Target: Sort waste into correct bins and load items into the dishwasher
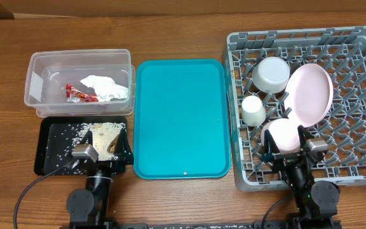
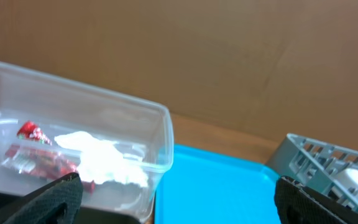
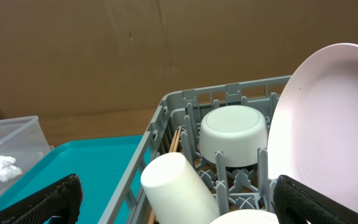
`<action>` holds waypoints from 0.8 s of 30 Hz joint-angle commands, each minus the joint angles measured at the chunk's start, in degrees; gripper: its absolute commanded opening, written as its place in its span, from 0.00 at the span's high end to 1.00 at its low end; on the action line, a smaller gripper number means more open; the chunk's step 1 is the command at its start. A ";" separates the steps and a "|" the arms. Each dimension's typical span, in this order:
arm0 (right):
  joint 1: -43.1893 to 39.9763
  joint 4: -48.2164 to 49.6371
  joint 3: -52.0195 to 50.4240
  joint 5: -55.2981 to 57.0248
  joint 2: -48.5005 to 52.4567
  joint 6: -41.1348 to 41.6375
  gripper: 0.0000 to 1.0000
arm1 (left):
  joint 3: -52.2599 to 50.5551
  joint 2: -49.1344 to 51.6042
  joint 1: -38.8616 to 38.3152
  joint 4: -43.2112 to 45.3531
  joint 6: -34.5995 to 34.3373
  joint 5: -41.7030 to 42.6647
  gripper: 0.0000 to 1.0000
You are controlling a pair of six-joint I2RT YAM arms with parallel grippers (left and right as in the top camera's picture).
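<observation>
The clear tub holds the red wrapper and the white napkin; both show in the left wrist view as wrapper and napkin. Rice scraps lie in the black tray. The grey rack carries the whitish bowl, pink plate on edge, white cup and small pink bowl. My left gripper stands open and empty over the black tray's near edge. My right gripper is open and empty just above the pink bowl, cup ahead.
An empty teal serving tray lies between the bins and the rack, with one tiny crumb near its front edge. Wooden table surrounds everything. A brown cardboard wall stands behind the table in both wrist views.
</observation>
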 commanded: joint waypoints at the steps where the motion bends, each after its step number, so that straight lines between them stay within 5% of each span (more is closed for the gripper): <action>1: 0.20 0.28 -0.61 0.55 -0.57 0.24 0.00 | -1.29 -0.79 -0.28 -3.30 1.99 -1.44 0.00; 11: 0.20 0.28 -0.61 0.55 -0.57 0.24 0.00 | -1.29 -0.79 -0.28 -4.63 20.09 -1.46 0.00; 24: 0.20 0.28 -0.61 0.55 -0.57 0.24 0.00 | -1.29 -0.74 -0.39 -4.52 20.68 -1.18 0.00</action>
